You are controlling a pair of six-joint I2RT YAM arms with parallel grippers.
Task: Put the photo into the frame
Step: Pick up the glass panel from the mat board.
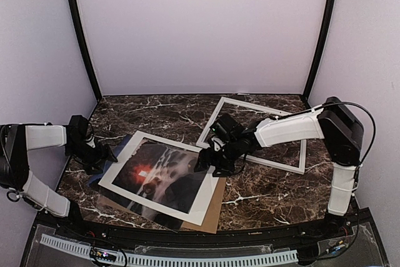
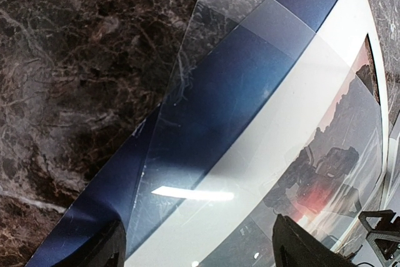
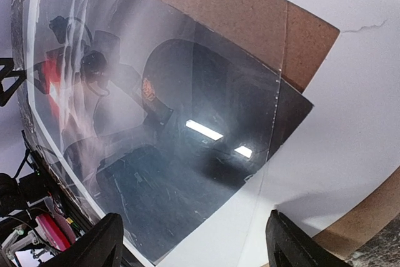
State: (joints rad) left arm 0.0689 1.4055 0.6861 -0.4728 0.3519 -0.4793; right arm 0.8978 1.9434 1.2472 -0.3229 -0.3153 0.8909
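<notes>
The photo (image 1: 159,176) lies at the table's front left, its dark landscape and red glow showing through the window of a white mat (image 1: 125,170). A clear sheet (image 2: 237,23) lies skewed over the photo and mat. In the left wrist view the photo's dark blue edge (image 2: 206,110) sticks out past the mat. The white frame (image 1: 275,163) lies flat at the back right, with the right arm crossing over it. My left gripper (image 1: 103,154) (image 2: 203,248) is open at the stack's left corner. Over the stack's right edge my right gripper (image 1: 206,161) (image 3: 194,245) is open, holding nothing.
A brown cardboard sheet (image 1: 212,207) (image 3: 250,17) lies under the stack and pokes out at the front right. Dark marble tabletop (image 1: 262,192) surrounds it. Grey walls with black posts (image 1: 81,35) close off the back and sides.
</notes>
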